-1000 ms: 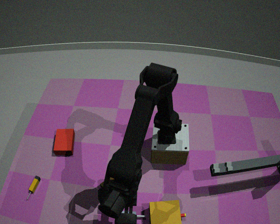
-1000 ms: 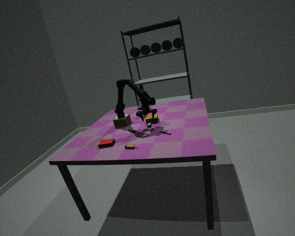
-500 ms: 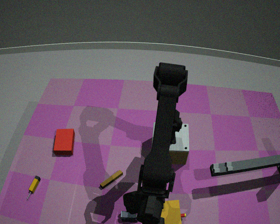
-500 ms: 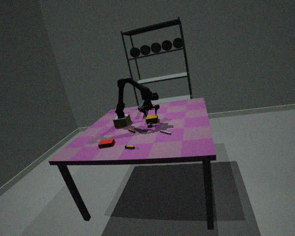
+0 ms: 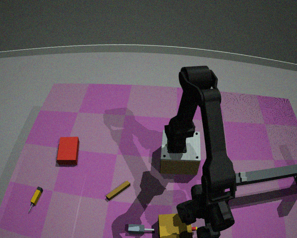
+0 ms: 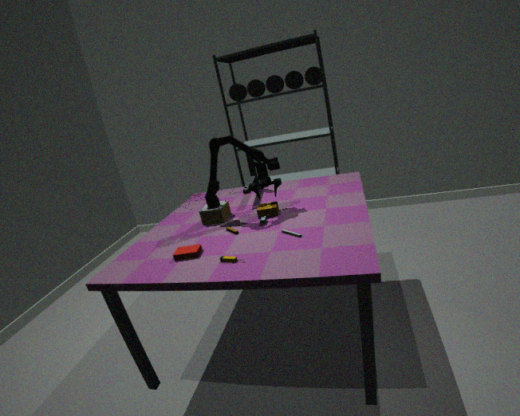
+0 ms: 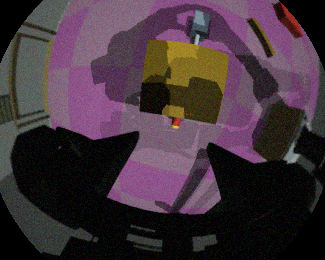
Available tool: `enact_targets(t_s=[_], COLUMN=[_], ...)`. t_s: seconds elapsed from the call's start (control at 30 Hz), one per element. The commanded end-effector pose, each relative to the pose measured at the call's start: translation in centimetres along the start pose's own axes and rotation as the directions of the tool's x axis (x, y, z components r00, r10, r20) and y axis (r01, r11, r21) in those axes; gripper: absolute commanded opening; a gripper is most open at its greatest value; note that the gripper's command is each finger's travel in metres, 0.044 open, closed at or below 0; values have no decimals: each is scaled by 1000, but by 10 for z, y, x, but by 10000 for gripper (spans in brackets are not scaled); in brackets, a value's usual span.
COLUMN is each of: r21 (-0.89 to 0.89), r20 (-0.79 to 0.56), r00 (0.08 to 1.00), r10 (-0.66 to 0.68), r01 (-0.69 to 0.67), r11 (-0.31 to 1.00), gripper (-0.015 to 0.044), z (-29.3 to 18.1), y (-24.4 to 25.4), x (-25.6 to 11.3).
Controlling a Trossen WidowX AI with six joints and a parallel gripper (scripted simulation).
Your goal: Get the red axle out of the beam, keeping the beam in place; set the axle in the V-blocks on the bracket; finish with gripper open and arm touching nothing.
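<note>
The claw (image 5: 207, 231) (image 6: 261, 192) (image 7: 174, 141) is wide open, with nothing between its fingers. It hangs over the tabletop (image 5: 92, 174) (image 6: 296, 264) (image 7: 154, 180), close to the yellow beam (image 5: 166, 225) (image 6: 267, 209) (image 7: 186, 70). The red axle (image 5: 194, 228) (image 7: 176, 122) is in the beam. Its red end with a yellow tip pokes out on the right side, at the bottom of the top view. In the wrist view that end points down, toward the gap in the claw.

I think the job right now is getting ready to grab that end. Next, the claw should line up with the end, go down, close on it and pull it straight out. A crooked pull could drag the beam along, and the beam has to stay put. Only a little bit sticks out, so the fingers might slip off.

The V-blocks (image 5: 243, 176) sit on the bracket (image 5: 271, 173) at the right of the top view. They have no axle in them yet, so that part comes later.
</note>
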State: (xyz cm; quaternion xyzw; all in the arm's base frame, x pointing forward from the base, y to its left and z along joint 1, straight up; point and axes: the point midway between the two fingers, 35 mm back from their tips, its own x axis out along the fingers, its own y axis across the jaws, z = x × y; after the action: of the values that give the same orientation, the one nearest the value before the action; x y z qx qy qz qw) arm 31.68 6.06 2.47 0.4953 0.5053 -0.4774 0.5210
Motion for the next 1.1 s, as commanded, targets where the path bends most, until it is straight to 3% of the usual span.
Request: enact_targets(t_s=[0.0, 1.07], r21=[9, 9], r20=[-1, -1], r00=[1000, 1000], r10=[-6, -7], r01=[6, 7], r11=[1000, 1000], gripper=[440, 440], z=[0, 0], y=[-2, -3], x=[5, 51])
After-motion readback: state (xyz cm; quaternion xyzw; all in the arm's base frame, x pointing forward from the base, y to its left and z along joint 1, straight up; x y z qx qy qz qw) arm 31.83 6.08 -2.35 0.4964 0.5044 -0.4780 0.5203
